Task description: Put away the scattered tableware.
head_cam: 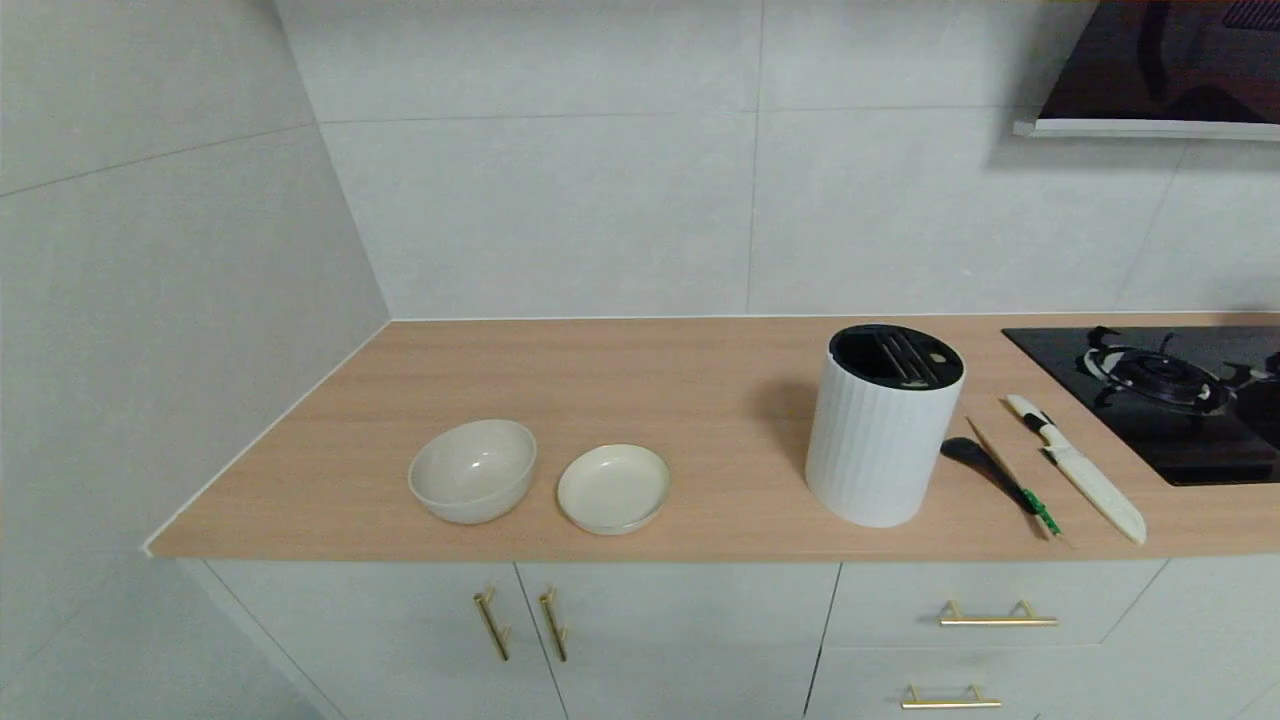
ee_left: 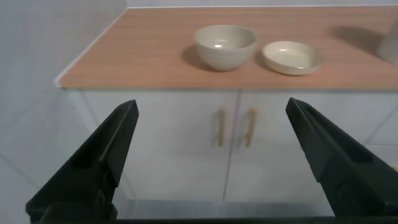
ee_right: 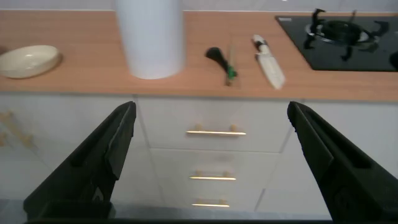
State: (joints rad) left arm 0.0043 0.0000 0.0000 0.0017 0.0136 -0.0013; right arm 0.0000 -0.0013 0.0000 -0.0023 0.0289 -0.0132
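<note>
Nothing is stowed yet: bowl point(head_cam: 472, 483) and dish point(head_cam: 613, 487) sit near the counter's point(head_cam: 650, 380) front edge, with spoon point(head_cam: 985, 465) and knife point(head_cam: 1078, 468) beside the holder point(head_cam: 882, 425). The left gripper point(ee_left: 211, 162) and right gripper point(ee_right: 211, 162) gape wide, empty.

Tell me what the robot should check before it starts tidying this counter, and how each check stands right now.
1. The left jaws are open and empty: ok.
2. The right jaws are open and empty: ok.
3. The holder is upright, top slots uncovered: ok.
4. The knife and black spoon lie free beside it, off the stove: ok.
5. The bowl and dish are upright, apart, empty: ok.
6. Either arm close to the tableware: not ok; both are back in front of the cabinets.
</note>
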